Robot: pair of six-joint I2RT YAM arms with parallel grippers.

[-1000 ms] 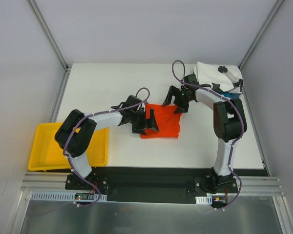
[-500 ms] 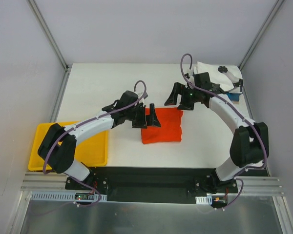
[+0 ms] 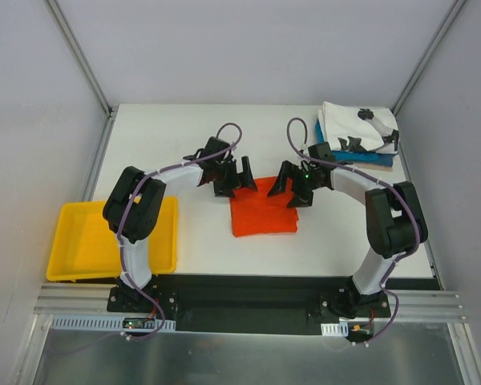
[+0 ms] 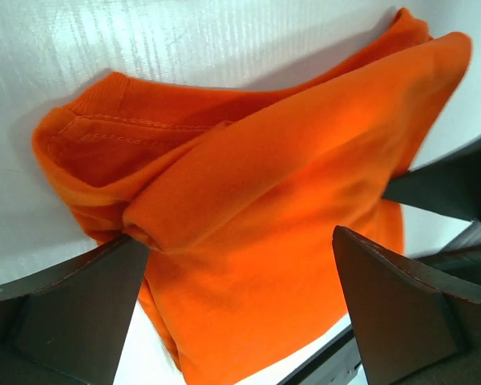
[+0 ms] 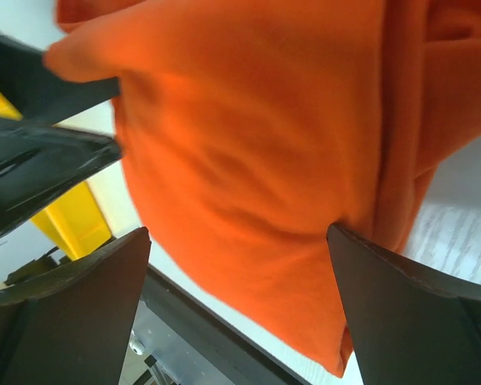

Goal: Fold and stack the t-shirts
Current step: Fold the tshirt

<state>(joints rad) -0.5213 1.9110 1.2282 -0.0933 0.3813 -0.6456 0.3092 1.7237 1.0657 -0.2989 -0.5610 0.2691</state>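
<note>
The orange-red t-shirt (image 3: 263, 212) lies folded into a small square near the middle of the white desk (image 3: 168, 136), with bare desk all around it. The left fingers (image 3: 234, 176) are spread wide apart at the shirt's far left corner, and the right fingers (image 3: 292, 186) are spread wide apart at its far right corner. In both wrist views the shirt bunches up between the two dark fingers, but neither pair is closed on it. Far back in the right corner, close to the desk's edge, sits the white t-shirt (image 3: 353, 122) with black marks, on top of the teal-blue t-shirt (image 3: 367, 158), which only peeks out as a thin strip along the near side. The right arm partly covers that pile. The black marks are too small to make out, and no words can be read on any shirt. A yellow tray (image 3: 80, 249) sits at the near left edge of the desk, partly hidden by the left arm. Most of the far left half of the desk is open.
</note>
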